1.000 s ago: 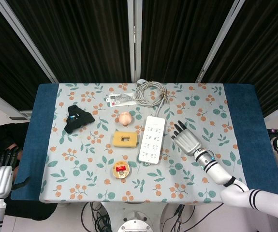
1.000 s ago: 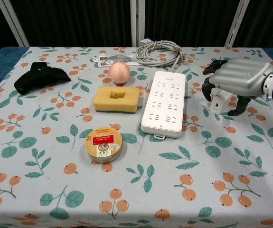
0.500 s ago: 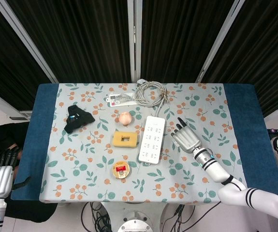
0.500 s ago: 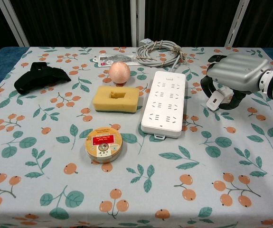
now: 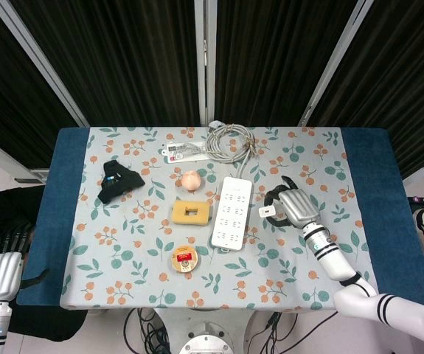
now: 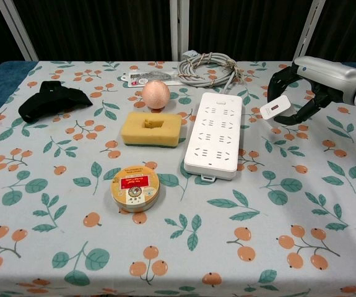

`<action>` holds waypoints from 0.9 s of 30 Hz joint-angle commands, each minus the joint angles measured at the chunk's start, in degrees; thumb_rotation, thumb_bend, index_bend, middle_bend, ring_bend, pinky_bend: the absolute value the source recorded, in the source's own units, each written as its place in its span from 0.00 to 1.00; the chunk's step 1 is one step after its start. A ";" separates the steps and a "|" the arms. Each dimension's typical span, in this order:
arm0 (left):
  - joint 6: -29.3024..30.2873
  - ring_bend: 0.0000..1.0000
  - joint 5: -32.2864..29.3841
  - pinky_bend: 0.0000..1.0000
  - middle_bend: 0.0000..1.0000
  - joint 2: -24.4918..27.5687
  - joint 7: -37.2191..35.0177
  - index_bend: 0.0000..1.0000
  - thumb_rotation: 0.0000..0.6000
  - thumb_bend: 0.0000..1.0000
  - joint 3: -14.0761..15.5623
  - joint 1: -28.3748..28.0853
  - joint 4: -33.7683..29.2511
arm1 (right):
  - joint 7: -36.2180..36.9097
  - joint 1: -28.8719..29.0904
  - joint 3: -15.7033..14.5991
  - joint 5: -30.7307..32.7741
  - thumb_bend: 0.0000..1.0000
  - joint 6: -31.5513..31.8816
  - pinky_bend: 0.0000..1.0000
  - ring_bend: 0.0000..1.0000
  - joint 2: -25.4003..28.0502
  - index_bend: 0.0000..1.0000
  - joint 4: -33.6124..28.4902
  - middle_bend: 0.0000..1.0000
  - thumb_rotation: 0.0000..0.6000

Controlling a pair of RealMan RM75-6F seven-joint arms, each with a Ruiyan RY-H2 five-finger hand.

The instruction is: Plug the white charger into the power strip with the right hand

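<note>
Right hand [image 6: 311, 86] grasps the white charger [image 6: 274, 109] clear of the worktop [image 6: 54, 204], just right of the power strip [image 6: 213, 135], likely to line it up over a socket. Farther back lies the strip's coiled cable [image 6: 210, 67].

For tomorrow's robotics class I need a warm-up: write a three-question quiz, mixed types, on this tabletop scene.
1. True or false: the white charger lies flat on the tablecloth.
2. What sits between the pink ball and the round tin?
3. The right hand is: A) left of the power strip; B) right of it; C) on it.

Key: 1 false, the right hand holds it up. 2 the yellow sponge. 3 B.
</note>
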 commanded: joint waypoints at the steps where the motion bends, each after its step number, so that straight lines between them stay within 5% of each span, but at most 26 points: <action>1: -0.12 0.00 -0.01 0.00 0.03 0.05 0.06 0.07 1.00 0.14 0.04 -0.04 -0.10 | 14.40 -2.06 1.63 1.10 0.33 -0.87 0.00 0.27 -4.09 0.69 5.69 0.53 1.00; 10: -0.53 0.00 -0.18 0.00 0.03 -0.02 -0.02 0.07 1.00 0.14 0.10 -0.13 -0.06 | 15.97 -1.68 2.78 3.34 0.33 -2.48 0.00 0.24 -9.07 0.65 11.35 0.52 1.00; 27: -0.87 0.00 -0.38 0.00 0.03 -0.27 -0.98 0.07 1.00 0.14 0.26 -0.03 0.71 | 9.17 -1.16 4.28 6.22 0.33 -3.95 0.00 0.16 -8.56 0.47 8.90 0.41 1.00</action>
